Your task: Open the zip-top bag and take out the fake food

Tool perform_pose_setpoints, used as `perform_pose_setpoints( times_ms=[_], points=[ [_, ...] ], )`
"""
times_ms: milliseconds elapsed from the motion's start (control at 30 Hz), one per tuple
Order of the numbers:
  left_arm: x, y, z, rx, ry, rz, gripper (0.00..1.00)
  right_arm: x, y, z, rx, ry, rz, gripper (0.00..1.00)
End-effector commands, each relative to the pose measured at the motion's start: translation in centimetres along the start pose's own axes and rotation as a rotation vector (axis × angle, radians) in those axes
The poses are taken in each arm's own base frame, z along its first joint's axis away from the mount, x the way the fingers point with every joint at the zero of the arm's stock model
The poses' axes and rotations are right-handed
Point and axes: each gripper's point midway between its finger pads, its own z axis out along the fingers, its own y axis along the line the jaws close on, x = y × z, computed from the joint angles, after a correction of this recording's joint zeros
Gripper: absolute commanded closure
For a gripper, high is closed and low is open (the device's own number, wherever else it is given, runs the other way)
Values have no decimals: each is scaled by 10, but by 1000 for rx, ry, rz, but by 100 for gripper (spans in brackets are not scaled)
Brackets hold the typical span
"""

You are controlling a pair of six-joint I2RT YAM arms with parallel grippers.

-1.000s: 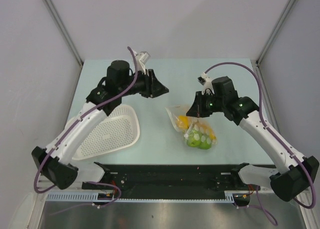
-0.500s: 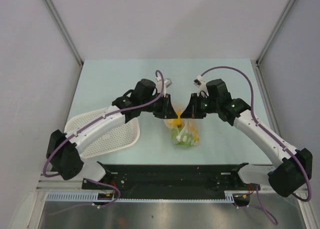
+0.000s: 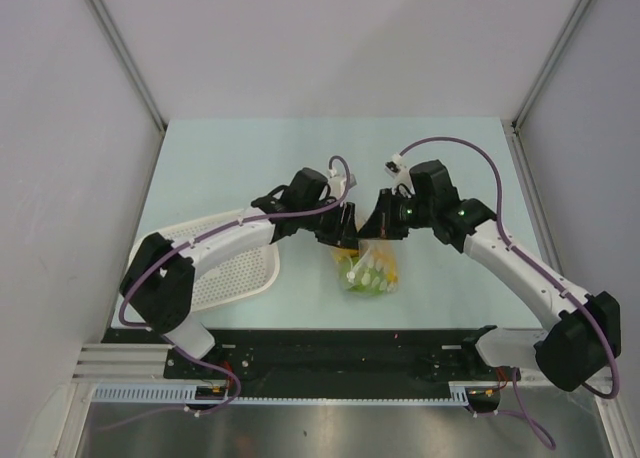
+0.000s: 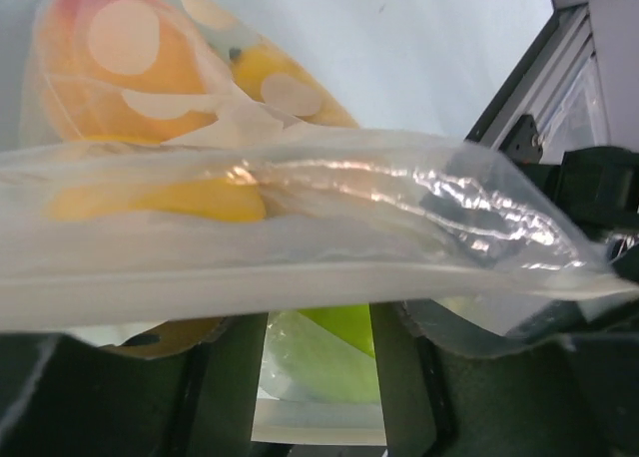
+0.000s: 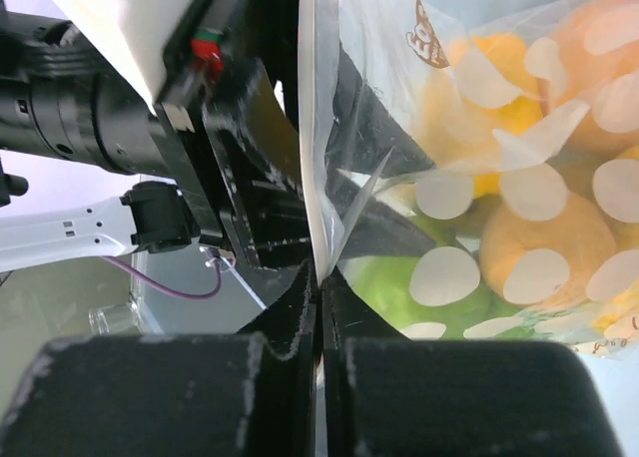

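Jaws of right gripper (image 5: 321,277) pressed together, pinching the top edge of the clear crinkly plastic zip-top bag (image 3: 368,263). Left gripper (image 4: 318,327) jaws spread at its zip strip, nothing clamped. Bag is between both grippers, mid pale surface (image 3: 250,158), already open, with small plastic fake food (image 3: 366,276) all inside. Only removal left. One bag, one white perforated basket (image 3: 225,278). Fruit count unclear: green, orange and yellow pieces.
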Motion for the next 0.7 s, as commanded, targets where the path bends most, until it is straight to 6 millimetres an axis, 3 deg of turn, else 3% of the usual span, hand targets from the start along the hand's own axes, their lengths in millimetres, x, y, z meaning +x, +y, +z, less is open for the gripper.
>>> perform_pose_setpoints(
  times_ms=[0,100,300,433,667],
  points=[
    [14,-7,1,82,36,91,50,1,1,2,-10,7,-23,100],
    [31,-22,-7,186,78,133,44,4,-5,0,12,9,-40,100],
    [65,-14,-14,201,140,189,32,18,-13,3,7,35,-9,100],
    [75,-14,-10,190,138,227,23,20,-12,4,-10,23,13,100],
    [88,17,5,-25,130,248,18,30,-15,6,-12,33,34,100]
  ],
)
